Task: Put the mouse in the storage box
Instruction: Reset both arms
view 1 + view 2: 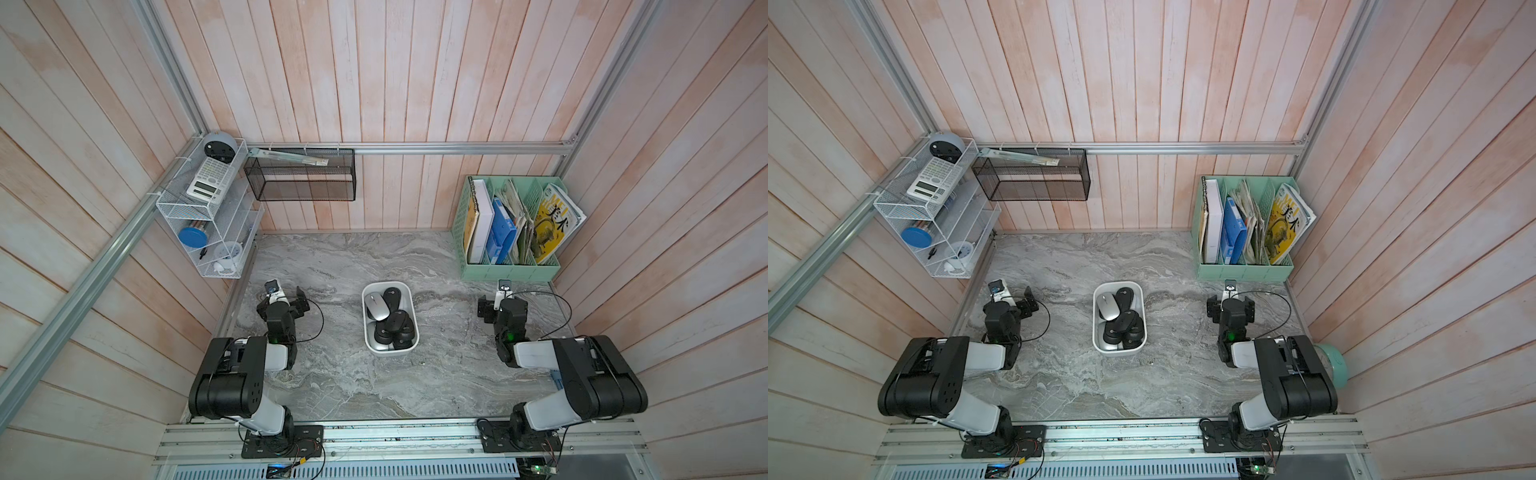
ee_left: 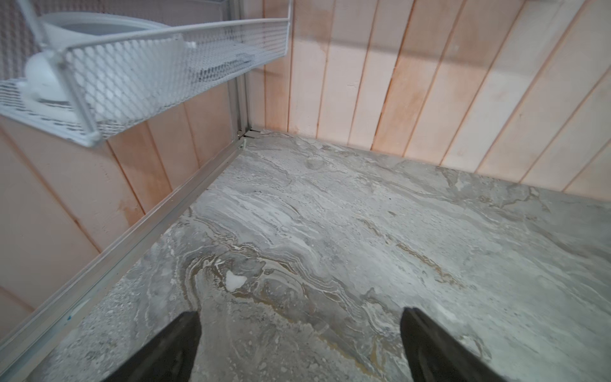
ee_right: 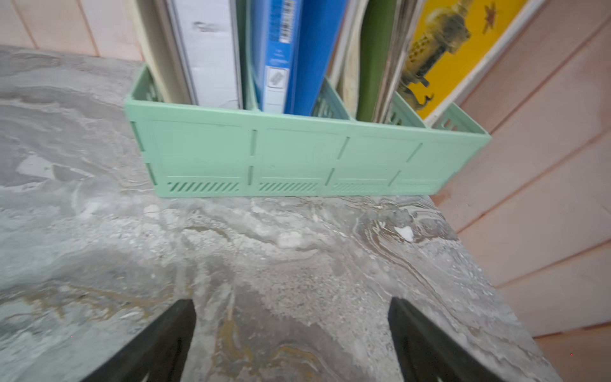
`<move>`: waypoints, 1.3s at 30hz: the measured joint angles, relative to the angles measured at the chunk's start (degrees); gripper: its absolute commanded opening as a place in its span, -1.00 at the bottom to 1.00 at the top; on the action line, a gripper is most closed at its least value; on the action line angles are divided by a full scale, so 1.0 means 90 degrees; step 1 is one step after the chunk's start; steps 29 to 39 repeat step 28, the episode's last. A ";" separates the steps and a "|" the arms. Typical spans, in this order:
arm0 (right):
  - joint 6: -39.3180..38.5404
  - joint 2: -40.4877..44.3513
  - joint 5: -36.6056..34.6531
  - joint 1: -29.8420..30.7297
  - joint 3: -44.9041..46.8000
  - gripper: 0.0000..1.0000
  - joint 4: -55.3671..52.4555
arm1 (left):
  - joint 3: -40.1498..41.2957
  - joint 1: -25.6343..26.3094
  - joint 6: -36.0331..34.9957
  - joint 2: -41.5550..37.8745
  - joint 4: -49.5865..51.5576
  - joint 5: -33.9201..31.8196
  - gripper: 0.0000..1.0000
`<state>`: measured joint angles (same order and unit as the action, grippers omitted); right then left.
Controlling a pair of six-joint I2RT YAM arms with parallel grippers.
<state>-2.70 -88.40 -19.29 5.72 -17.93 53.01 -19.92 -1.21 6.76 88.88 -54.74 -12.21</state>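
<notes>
The white storage box (image 1: 390, 353) (image 1: 1119, 353) stands in the middle of the marble tabletop. Several mice lie piled in it: a silver mouse (image 1: 376, 306) (image 1: 1107, 306) toward the far end and black mice (image 1: 392, 328) around it. Every mouse I see is inside the box. My left gripper (image 1: 282, 303) (image 2: 301, 312) hovers low to the left of the box, open, with only bare marble between its fingers. To the right of the box my right gripper (image 1: 503, 306) (image 3: 291, 300) is also open and holds nothing. Neither wrist view shows the box.
A mint-green file holder (image 1: 511, 268) (image 3: 297, 158) with books stands at the back right, just ahead of the right gripper. A white wire shelf (image 1: 208, 232) (image 2: 132, 76) hangs on the left wall near the left gripper. A black mesh basket (image 1: 301, 174) hangs on the back wall.
</notes>
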 measured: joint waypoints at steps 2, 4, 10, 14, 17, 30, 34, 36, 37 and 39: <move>0.0112 -0.0104 0.0100 -0.0058 -0.0058 0.95 -0.0185 | -0.0080 0.0017 -0.0068 0.0000 0.0073 0.0165 1.00; 0.0185 -0.0068 0.0299 -0.0087 -0.0260 0.95 -0.0389 | -0.0117 0.0019 -0.0136 0.0000 0.0124 0.0270 1.00; 0.0321 -0.0061 0.0517 -0.0160 -0.0430 0.95 -0.0228 | -0.0119 0.0019 -0.0182 0.0000 0.0231 0.0384 1.00; 0.0347 -0.0061 0.0566 -0.0160 -0.0430 0.95 -0.0223 | -0.0119 0.0019 -0.0185 0.0000 0.0262 0.0425 1.00; 0.0347 -0.0061 0.0590 -0.0158 -0.0430 0.95 -0.0219 | -0.0119 0.0019 -0.0185 0.0000 0.0277 0.0461 0.99; 0.0347 -0.0061 0.0656 -0.0160 -0.0425 0.96 -0.0107 | -0.0121 0.0019 -0.0185 0.0000 0.0279 0.0476 1.00; 0.0347 -0.0061 0.0656 -0.0160 -0.0425 0.96 -0.0107 | -0.0121 0.0019 -0.0185 0.0000 0.0279 0.0476 1.00; 0.0347 -0.0061 0.0656 -0.0160 -0.0425 0.96 -0.0107 | -0.0121 0.0019 -0.0185 0.0000 0.0279 0.0476 1.00; 0.0347 -0.0061 0.0656 -0.0160 -0.0425 0.96 -0.0107 | -0.0121 0.0019 -0.0185 0.0000 0.0279 0.0476 1.00; 0.0347 -0.0061 0.0656 -0.0160 -0.0425 0.96 -0.0107 | -0.0121 0.0019 -0.0185 0.0000 0.0279 0.0476 1.00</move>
